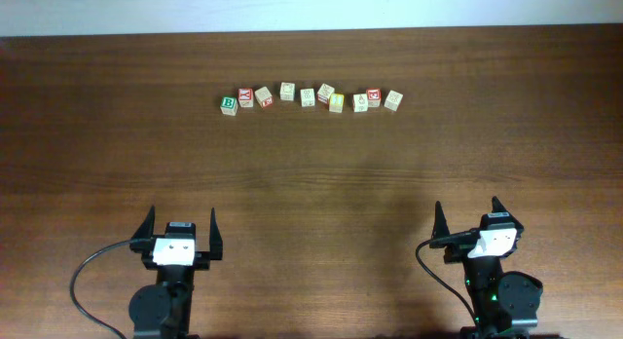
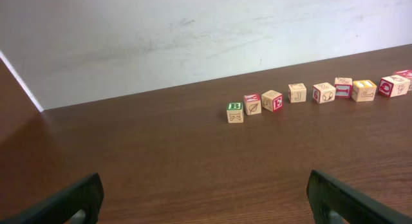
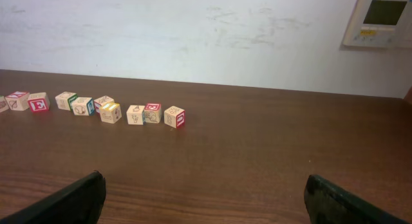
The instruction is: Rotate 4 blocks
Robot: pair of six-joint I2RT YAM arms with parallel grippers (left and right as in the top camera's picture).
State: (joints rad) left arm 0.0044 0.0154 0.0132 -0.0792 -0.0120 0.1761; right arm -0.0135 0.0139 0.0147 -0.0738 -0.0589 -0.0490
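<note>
Left gripper (image 1: 181,218): jaws spread wide, holding nothing. Right gripper (image 1: 467,210): likewise wide open and empty. Both sit near the table (image 1: 321,193) front edge. Blocks (image 1: 308,95) lie in a slightly curved row at the far side, well apart from both.

Parked well apart at the near side, pointing forward, with left end effector (image 1: 181,214) and right end effector (image 1: 467,207) both spread wide, gripping nothing.
</note>
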